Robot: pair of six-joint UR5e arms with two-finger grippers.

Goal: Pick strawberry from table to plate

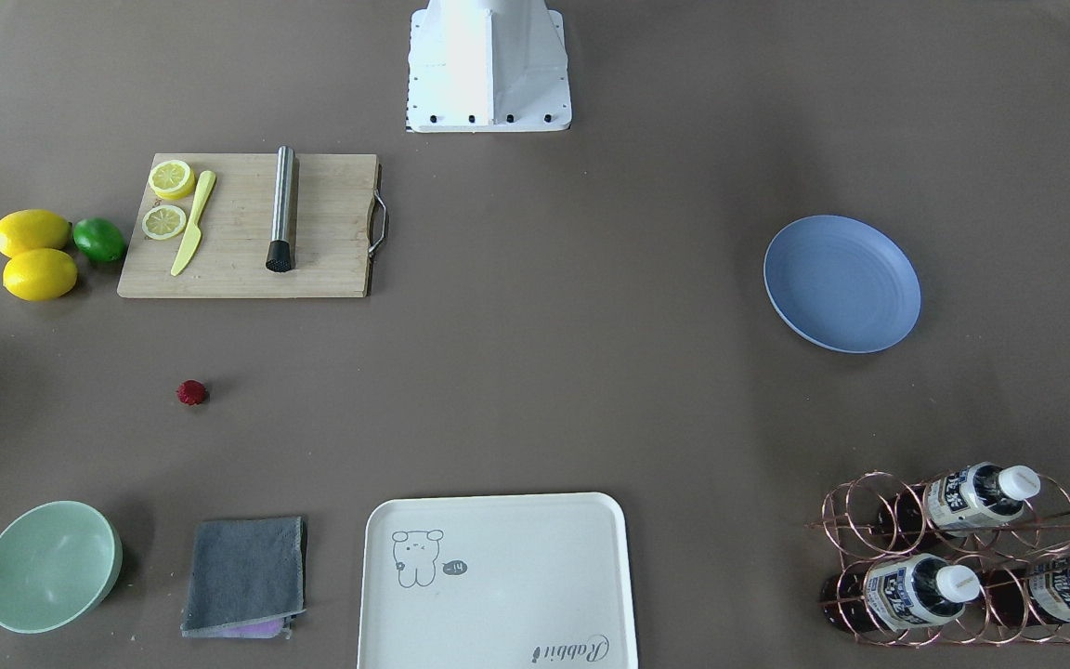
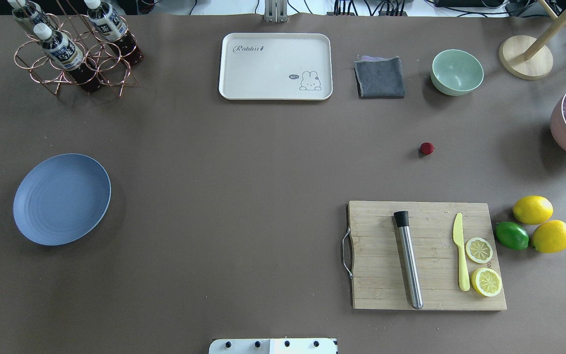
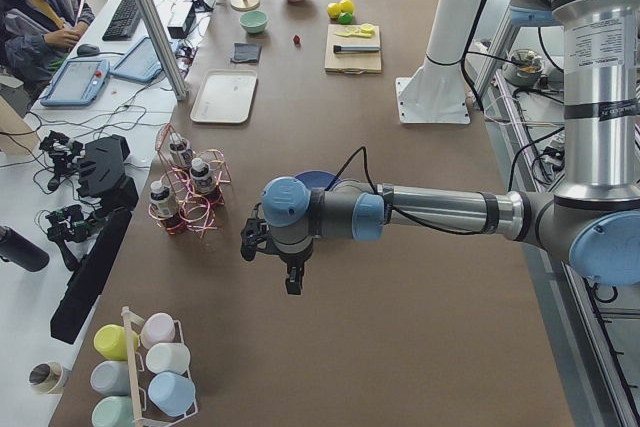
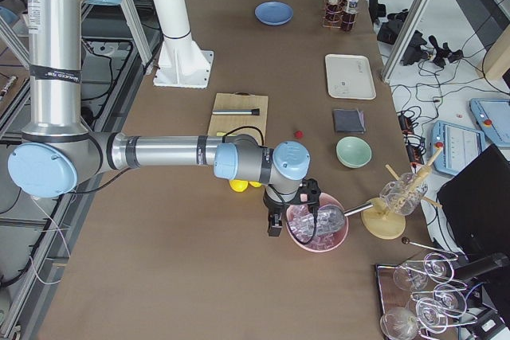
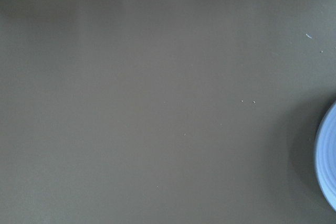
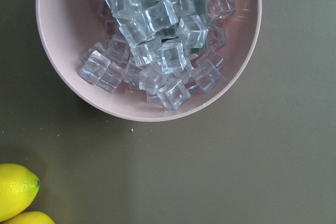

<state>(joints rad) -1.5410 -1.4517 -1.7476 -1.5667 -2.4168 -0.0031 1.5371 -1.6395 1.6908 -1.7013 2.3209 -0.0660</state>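
Starting the approach step, judging by strawberry [image 1: 191, 392] untouched and plate [image 1: 841, 283] bare. Lying loose on table [image 1: 544, 372], near cutting board [image 1: 238, 242], off its edge farthest from the robot, not touching it. Plate well apart from cutting board, toward robot's left. Right gripper [image 4: 273, 227] past cutting board's right end, beyond the lemons [image 1: 31, 232], by pink ice bowl [image 6: 147, 45]. Left gripper [image 3: 291, 285] well apart from cutting board, past the plate. Cannot tell finger state on either: side views only, no fingers in wrist views. Next, likely: bring right gripper, the nearer one, over strawberry, lower, pinch lightly; small round berry, could roll. Reading "Rabbit" on cream tray [image 1: 498, 576], plus tiny speech bubble, unreadable. Bottle labels [image 1: 958, 497] too small to read.
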